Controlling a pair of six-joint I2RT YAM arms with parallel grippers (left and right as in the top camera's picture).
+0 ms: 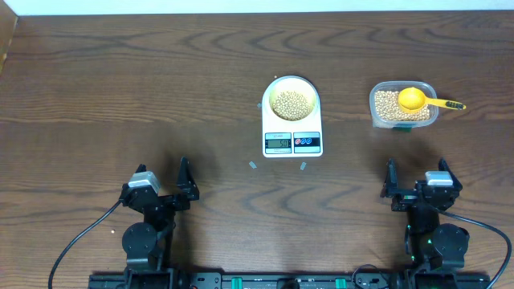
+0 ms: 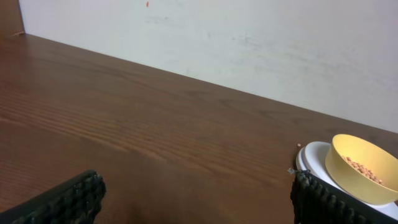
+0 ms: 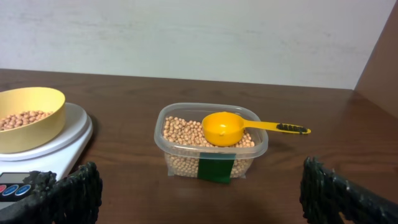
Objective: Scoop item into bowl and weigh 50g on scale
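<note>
The left gripper [image 1: 165,178] and the right gripper [image 1: 418,175] both stand wide open and empty, well apart from the small round pale yellow bowl [image 3: 34,134] of tan beans [image 1: 291,103] on the white rectangular kitchen scale [image 1: 292,143]. Its display is too small to read, so a full load from the bright yellow plastic scoop [image 1: 412,98], resting in the clear plastic tub [image 3: 180,163], may overshoot; nudging the bowl would falsify the weight.

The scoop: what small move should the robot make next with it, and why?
Probably the right claw should reach forward for the scoop by its handle. It stands open and empty, nearest the scoop, which lies on the beans in the tub. The bowl on the scale already holds beans, but the display cannot be read, so more may be unneeded.
</note>
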